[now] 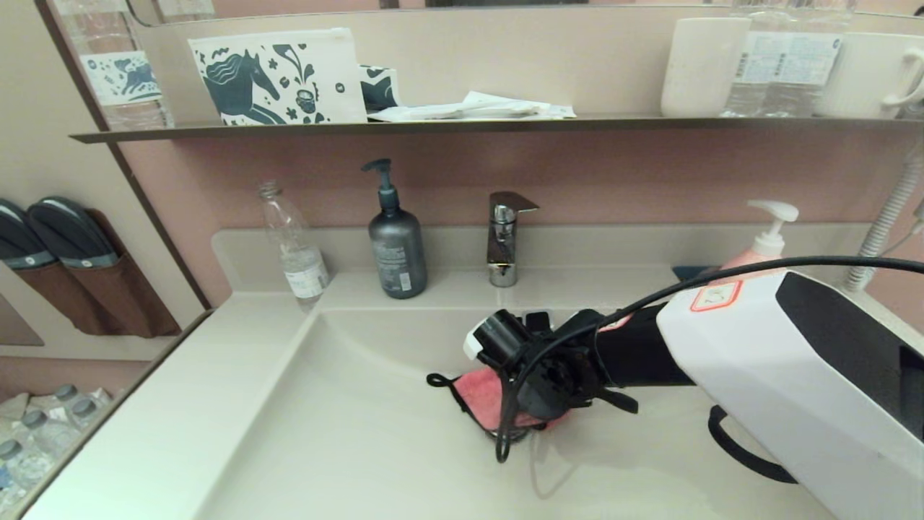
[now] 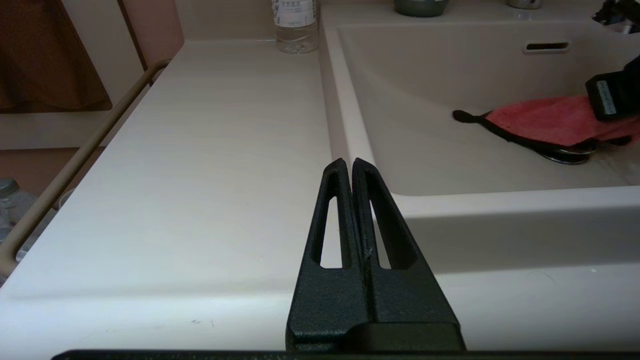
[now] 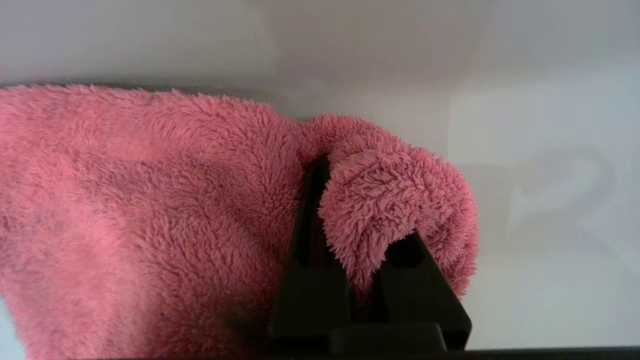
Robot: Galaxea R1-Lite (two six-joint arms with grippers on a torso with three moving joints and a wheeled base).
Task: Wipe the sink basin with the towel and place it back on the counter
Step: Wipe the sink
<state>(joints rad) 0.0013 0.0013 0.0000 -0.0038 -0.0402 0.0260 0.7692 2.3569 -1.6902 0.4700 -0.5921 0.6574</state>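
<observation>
Nearest, the left pincer hovers clenched and empty over the counter, by the front-left corner of the sink basin. Down in the basin, the right pincer grips a fold of the towel, pressing it over the chrome drain plug. The faucet stands at the back edge.

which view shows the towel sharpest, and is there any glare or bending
Right wrist view: towel covers the left and middle, pile crisp, pinched in the right gripper. Head view: shelf bows with lens distortion. Left wrist view: soft sheen on the counter.
</observation>
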